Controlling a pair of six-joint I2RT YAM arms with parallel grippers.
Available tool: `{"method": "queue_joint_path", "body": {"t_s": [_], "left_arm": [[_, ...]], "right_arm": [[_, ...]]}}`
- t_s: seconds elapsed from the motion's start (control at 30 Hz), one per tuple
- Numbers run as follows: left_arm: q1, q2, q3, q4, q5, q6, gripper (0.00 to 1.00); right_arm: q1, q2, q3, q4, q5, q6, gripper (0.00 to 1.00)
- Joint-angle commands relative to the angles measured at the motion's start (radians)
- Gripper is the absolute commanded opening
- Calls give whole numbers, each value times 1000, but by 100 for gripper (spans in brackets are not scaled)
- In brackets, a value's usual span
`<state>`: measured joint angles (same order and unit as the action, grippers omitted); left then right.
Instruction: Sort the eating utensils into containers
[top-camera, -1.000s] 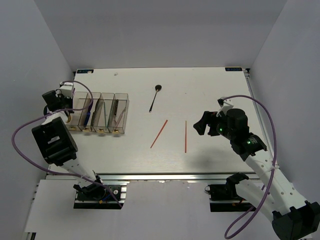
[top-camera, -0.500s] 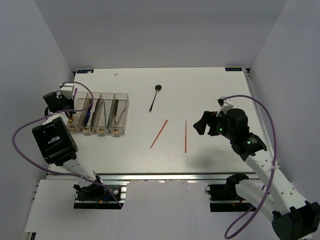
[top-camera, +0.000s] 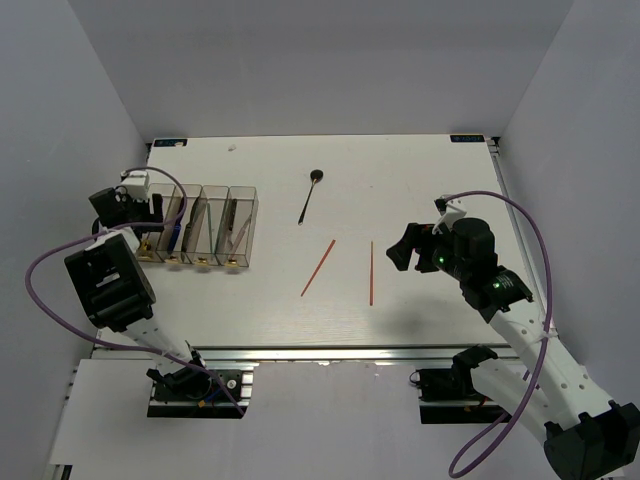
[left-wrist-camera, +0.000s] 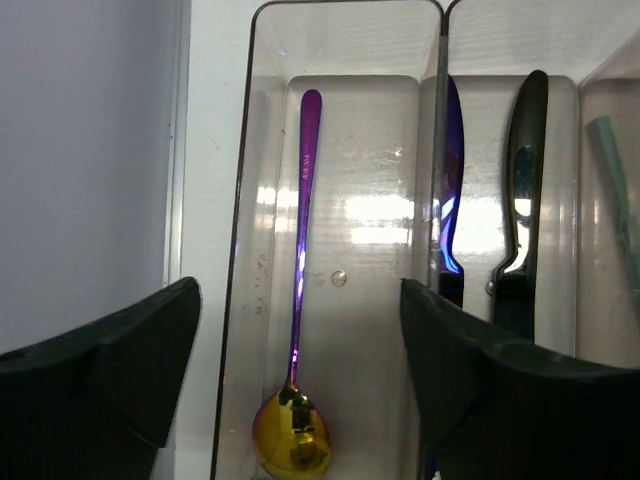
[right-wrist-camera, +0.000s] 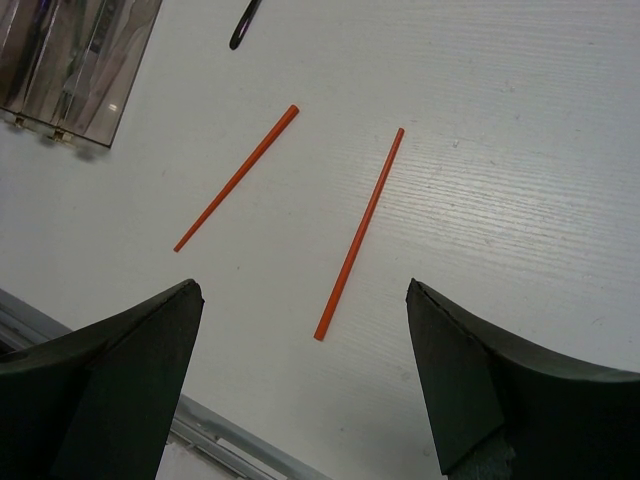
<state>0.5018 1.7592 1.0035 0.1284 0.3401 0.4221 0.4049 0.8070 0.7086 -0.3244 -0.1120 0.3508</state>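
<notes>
The containers (top-camera: 243, 189) stand at the table's left as four joined smoky bins. My left gripper (top-camera: 148, 213) hangs open over the leftmost bin (left-wrist-camera: 245, 200). In that bin the gold-bowled, purple-handled spoon (left-wrist-camera: 300, 250) lies flat, free of both fingers. A blue knife (left-wrist-camera: 452, 200) and a black knife (left-wrist-camera: 525, 200) lie in the bin beside it, and a teal chopstick (left-wrist-camera: 612, 170) shows in the third. Two orange-red chopsticks (top-camera: 318, 267) (top-camera: 371, 272) lie mid-table, with the black spoon (top-camera: 308, 197) farther back. My right gripper (top-camera: 402, 248) is open and empty, right of the chopsticks (right-wrist-camera: 360, 235).
The grey left wall (left-wrist-camera: 90, 150) stands close beside the leftmost bin. An aluminium rail (top-camera: 320, 352) runs along the table's near edge. Purple cables (top-camera: 40, 290) loop off both arms.
My left gripper has opened and let go of the gold-and-purple spoon, which now lies in the leftmost bin. The right arm has not moved.
</notes>
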Motion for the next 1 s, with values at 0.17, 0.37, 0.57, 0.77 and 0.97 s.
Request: {"method": "queue_joint_path", "body": {"t_s": [0.17,0.37,0.57,0.77,0.97], "left_arm": [[0,-76,-5,95,-24,-106,98],[-6,-132,238,179,-63,-749,98],[-135,20,281,900,338,-1483,98],[-653,129,651,-158,-360,-668,98],[-827,354,871,-395,-559,-669,98]], "right_arm": [[-5,6,5,44,-9,-18,88],[-5,18,2,50,0,-18,88],[-5,32,0,41,61,-9,89],[-6,18,31,-36,136,-1,89],[-6,3,67,-103,181,16,89]]}}
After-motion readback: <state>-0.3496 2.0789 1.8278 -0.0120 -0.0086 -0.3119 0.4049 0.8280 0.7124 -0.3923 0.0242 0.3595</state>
